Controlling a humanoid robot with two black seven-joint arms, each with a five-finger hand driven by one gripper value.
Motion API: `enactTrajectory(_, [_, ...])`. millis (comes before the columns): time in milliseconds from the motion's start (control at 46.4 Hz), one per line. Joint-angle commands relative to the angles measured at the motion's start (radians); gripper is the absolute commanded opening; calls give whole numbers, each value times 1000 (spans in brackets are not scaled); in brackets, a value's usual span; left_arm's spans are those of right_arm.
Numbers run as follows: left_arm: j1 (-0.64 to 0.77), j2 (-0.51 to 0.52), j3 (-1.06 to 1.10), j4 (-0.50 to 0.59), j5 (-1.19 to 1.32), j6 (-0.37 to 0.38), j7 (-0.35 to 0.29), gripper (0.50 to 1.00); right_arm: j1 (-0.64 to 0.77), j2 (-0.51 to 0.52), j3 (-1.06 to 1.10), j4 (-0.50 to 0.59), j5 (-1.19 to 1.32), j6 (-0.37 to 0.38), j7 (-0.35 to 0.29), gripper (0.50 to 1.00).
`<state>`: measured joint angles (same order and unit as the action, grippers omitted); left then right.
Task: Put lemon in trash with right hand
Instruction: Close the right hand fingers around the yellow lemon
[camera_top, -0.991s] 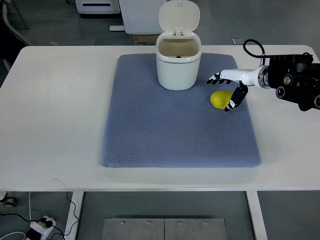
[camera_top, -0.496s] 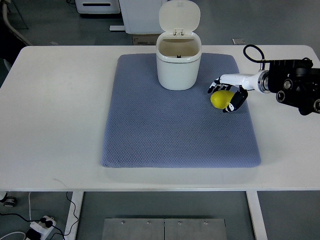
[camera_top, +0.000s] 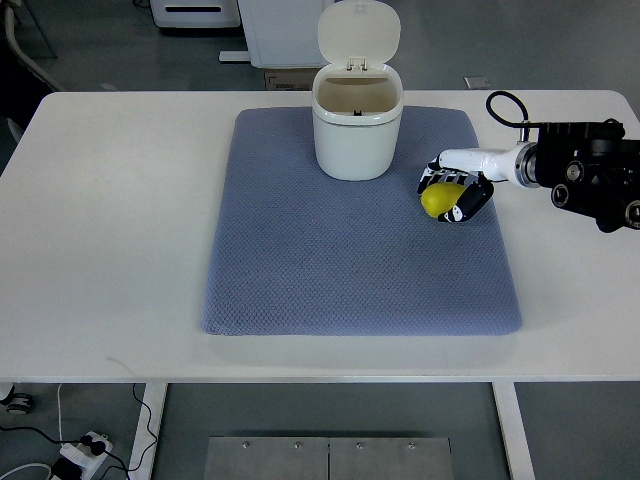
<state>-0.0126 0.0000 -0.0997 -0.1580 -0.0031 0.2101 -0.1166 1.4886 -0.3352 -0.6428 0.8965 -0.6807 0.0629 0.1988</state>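
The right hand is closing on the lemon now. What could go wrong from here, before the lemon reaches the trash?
1. The right hand curls over the lemon from the right side only; the round fruit may slip out toward the left when it is lifted.
2. The trash bin stands close to the left of the hand, so the fingers or lemon could knock its wall or rim on the way up.
3. The open lid stands upright behind the opening; overshooting may hit it.

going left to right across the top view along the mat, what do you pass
bare left part of the blue mat → white trash bin with its lid open → lemon → right hand curled round it → dark right arm
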Motion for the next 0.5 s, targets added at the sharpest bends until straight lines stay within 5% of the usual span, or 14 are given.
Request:
enactTrajectory(0, [0, 0, 0, 0, 0, 0, 0, 1000, -2, 8, -3, -10, -2, -9, 8, 500])
enactTrajectory(474, [0, 0, 0, 0, 0, 0, 0, 1000, 39, -48, 5, -56, 10, -3, 59, 500])
